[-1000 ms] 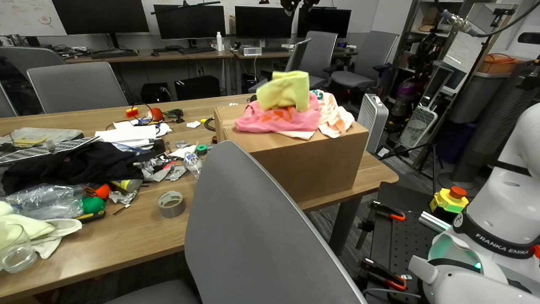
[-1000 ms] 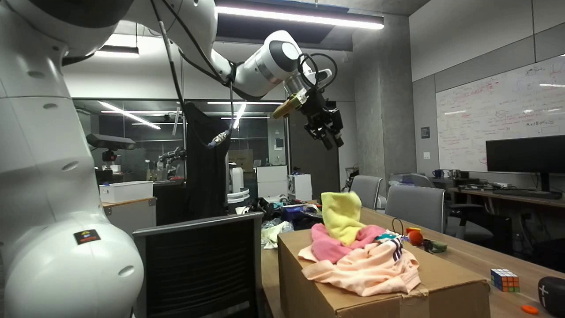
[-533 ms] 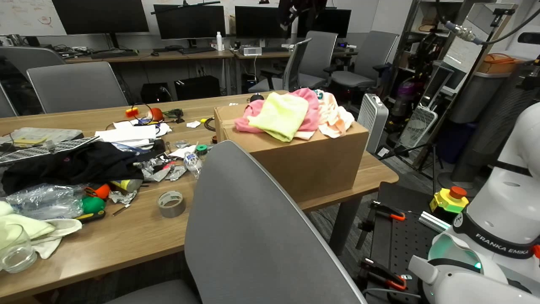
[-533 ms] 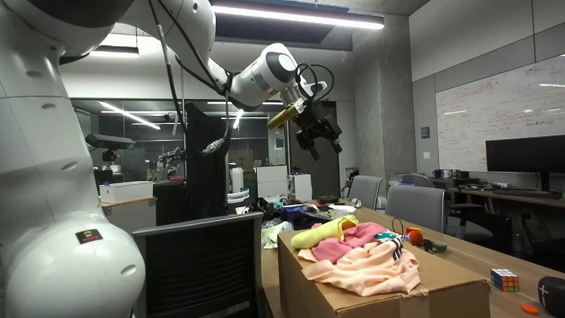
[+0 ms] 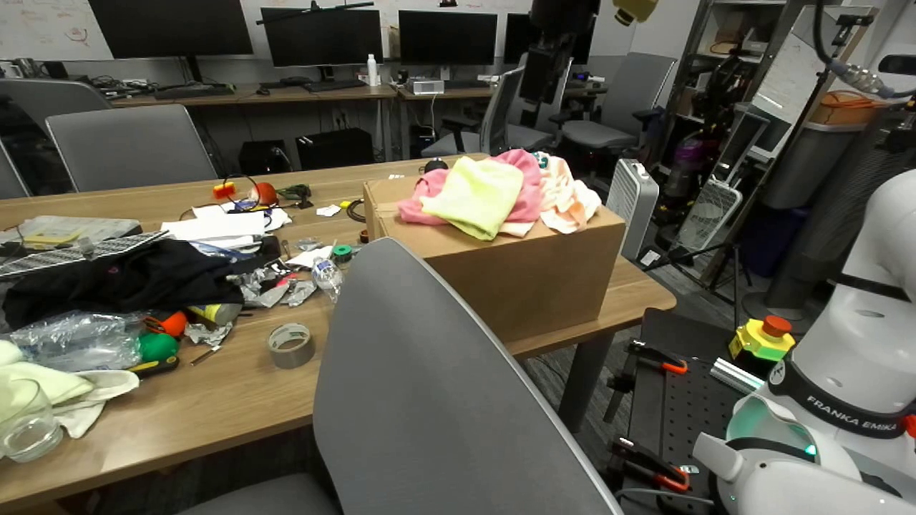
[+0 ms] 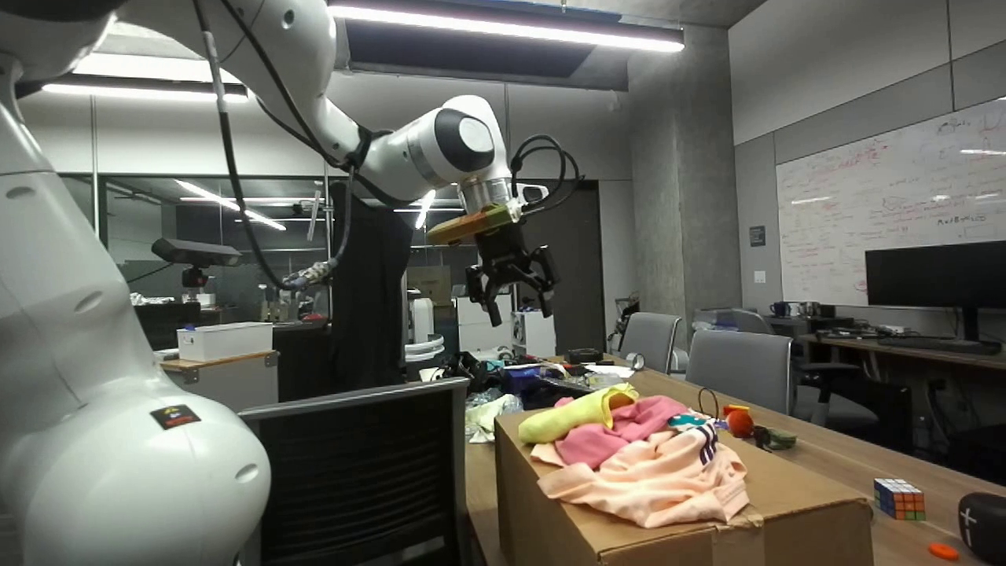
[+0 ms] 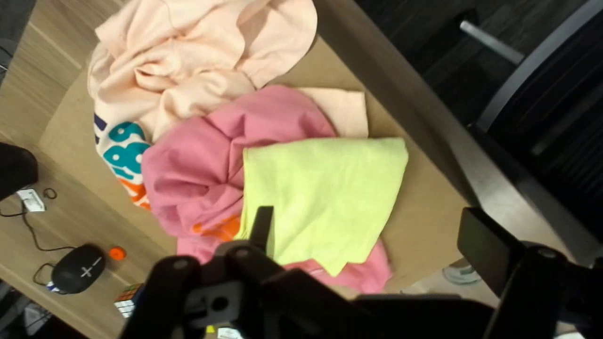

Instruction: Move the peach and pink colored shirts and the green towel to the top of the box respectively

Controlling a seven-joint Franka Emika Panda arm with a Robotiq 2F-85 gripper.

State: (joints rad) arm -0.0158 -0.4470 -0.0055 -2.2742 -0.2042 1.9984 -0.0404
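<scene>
The pincer (image 6: 519, 314) hangs in the air well above the level of the box (image 5: 529, 293), its jaws wide apart, with nothing held between them and no cloth touching them that I can make out. Judging by that, the placing looks done: all three pieces named in the task lie on top of the box, and no further grasp seems called for, only a retreat of the arm (image 6: 440, 149), high enough that no jaw snags a fold. Nearest beneath, the green towel (image 7: 325, 193), rather yellow-green in tint, lies uppermost, spread over the pink shirt (image 7: 198, 165); in an exterior view the towel (image 5: 478, 197) reaches close to the box's edge, so a careless brush might pull it over. The pink shirt in turn covers part of the peach shirt (image 7: 188, 70), which lies beside it in loose wrinkles and seems to show again as a flap past its other side. Farther out, the box stands on the worktop (image 5: 229, 400), where a tape roll (image 5: 291, 346) and a black garment (image 5: 122, 286) lie apart from it; a grey chair (image 5: 429, 400) hides part of the box in an exterior view.
</scene>
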